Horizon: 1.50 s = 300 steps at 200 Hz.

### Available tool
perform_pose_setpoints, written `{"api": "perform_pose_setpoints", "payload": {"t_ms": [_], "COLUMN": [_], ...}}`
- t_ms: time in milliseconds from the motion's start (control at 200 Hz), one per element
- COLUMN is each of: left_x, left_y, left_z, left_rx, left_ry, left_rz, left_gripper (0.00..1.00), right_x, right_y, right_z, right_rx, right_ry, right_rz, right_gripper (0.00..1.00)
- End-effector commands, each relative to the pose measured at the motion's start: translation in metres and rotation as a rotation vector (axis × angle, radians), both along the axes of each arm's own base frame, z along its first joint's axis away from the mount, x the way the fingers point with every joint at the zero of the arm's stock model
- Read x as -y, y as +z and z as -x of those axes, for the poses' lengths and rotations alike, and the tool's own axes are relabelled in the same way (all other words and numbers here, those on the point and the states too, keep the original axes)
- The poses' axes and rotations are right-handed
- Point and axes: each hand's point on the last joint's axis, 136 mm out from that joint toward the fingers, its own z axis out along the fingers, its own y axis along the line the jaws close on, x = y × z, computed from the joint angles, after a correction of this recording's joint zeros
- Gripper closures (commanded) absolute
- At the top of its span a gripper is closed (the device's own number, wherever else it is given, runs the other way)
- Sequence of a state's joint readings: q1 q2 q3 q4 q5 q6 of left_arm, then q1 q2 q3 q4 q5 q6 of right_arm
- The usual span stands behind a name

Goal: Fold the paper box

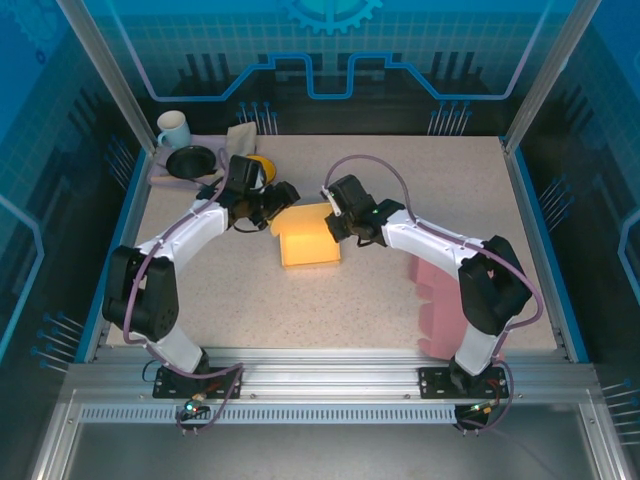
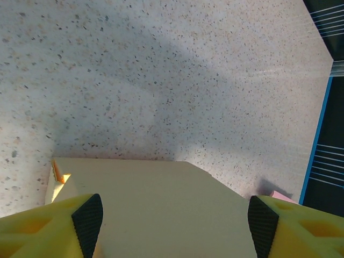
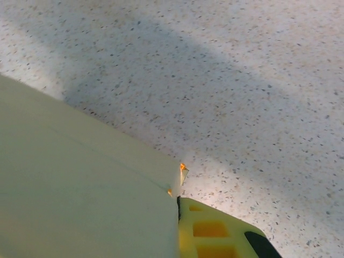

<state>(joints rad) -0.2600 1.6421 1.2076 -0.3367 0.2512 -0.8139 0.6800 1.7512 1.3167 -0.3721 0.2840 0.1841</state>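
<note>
Near the middle of the table (image 1: pixel 420 180), somewhat toward its far edge: the paper box (image 1: pixel 308 238), yellow, partly formed, far wall raised. Approached from both far corners at once, likely so that one side can be steadied while the other is creased.

As for the left gripper (image 1: pixel 283 200): spread wide, gripping nothing. From the left wrist, black pads (image 2: pixel 88 220) standing at either side of the box's pale panel (image 2: pixel 161 209), straddling it rather than clamping it. Probably poised to press down or catch a flap.

As for the right gripper (image 1: pixel 335 225): closed tight. From the right wrist, one yellow finger (image 3: pixel 215 231) lying right against the box's corner, where a small tab (image 3: pixel 183 173) juts out. Cannot tell whether any paper is caught in the jaws or merely pushed from outside.

Well apart, at the table's far-left corner: a cup (image 1: pixel 172 128) and a dark dish (image 1: pixel 190 160), out of the working area. Near the right edge, a pink sheet (image 1: pixel 440 295).
</note>
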Motion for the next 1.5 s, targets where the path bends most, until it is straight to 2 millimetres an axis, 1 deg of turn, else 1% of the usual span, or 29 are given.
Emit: {"api": "perform_pose_setpoints", "payload": {"t_ms": [0, 105, 200, 335, 430, 475, 595, 695, 785, 860, 950, 1040, 1135, 1215, 1261, 1381, 1496], "left_x": [-0.002, -0.005, 0.002, 0.012, 0.021, 0.022, 0.022, 0.032, 0.035, 0.038, 0.046, 0.055, 0.059, 0.061, 0.058, 0.05, 0.05], "left_y": [-0.003, -0.008, -0.013, -0.018, -0.017, -0.016, -0.019, -0.023, -0.027, -0.025, -0.022, -0.017, -0.016, -0.021, -0.025, -0.037, -0.05], "left_z": [0.009, 0.013, 0.017, 0.023, 0.027, 0.029, 0.039, 0.05, 0.063, 0.07, 0.073, 0.071, 0.069, 0.071, 0.074, 0.087, 0.101], "left_rx": [-0.02, -0.035, -0.063, -0.094, -0.106, -0.119, -0.206, -0.293, -0.379, -0.423, -0.447, -0.424, -0.401, -0.398, -0.39, -0.375, -0.385], "left_ry": [0.053, 0.093, 0.109, 0.132, 0.147, 0.164, 0.222, 0.268, 0.314, 0.329, 0.34, 0.343, 0.334, 0.311, 0.302, 0.284, 0.266], "left_rz": [0.01, 0.027, 0.061, 0.091, 0.119, 0.12, 0.137, 0.179, 0.167, 0.155, 0.173, 0.194, 0.172, 0.132, 0.091, -0.038, -0.086], "left_gripper": [0.24, 0.24, 0.24, 0.24, 0.24, 0.23, 0.21, 0.2, 0.17, 0.16, 0.15, 0.16, 0.17, 0.19, 0.2, 0.21, 0.22], "right_x": [0.007, 0.01, 0.011, 0.009, 0.007, 0.007, 0.008, 0.007, 0.008, 0.01, 0.01, 0.008, 0.006, 0.009, 0.011, 0.017, 0.024], "right_y": [0.033, 0.029, 0.026, 0.028, 0.029, 0.029, 0.026, 0.022, 0.018, 0.017, 0.014, 0.011, 0.007, 0.002, 0.001, -0.004, -0.011], "right_z": [-0.016, -0.014, -0.011, -0.006, -0.001, 0.001, 0.008, 0.016, 0.022, 0.027, 0.032, 0.039, 0.045, 0.048, 0.05, 0.058, 0.067], "right_rx": [0.093, 0.087, 0.074, 0.074, 0.078, 0.081, 0.084, 0.078, 0.086, 0.095, 0.089, 0.073, 0.064, 0.059, 0.058, 0.054, 0.038], "right_ry": [-0.134, -0.182, -0.216, -0.245, -0.248, -0.248, -0.253, -0.261, -0.275, -0.284, -0.284, -0.279, -0.275, -0.277, -0.271, -0.258, -0.265], "right_rz": [-0.054, -0.075, -0.096, -0.132, -0.134, -0.129, -0.12, -0.13, -0.133, -0.141, -0.149, -0.156, -0.16, -0.155, -0.154, -0.154, -0.152], "right_gripper": [0.99, 0.98, 0.98, 0.98, 0.98, 0.98, 0.98, 0.98, 0.98, 0.99, 0.99, 0.98, 0.98, 0.98, 0.98, 0.97, 0.96]}}
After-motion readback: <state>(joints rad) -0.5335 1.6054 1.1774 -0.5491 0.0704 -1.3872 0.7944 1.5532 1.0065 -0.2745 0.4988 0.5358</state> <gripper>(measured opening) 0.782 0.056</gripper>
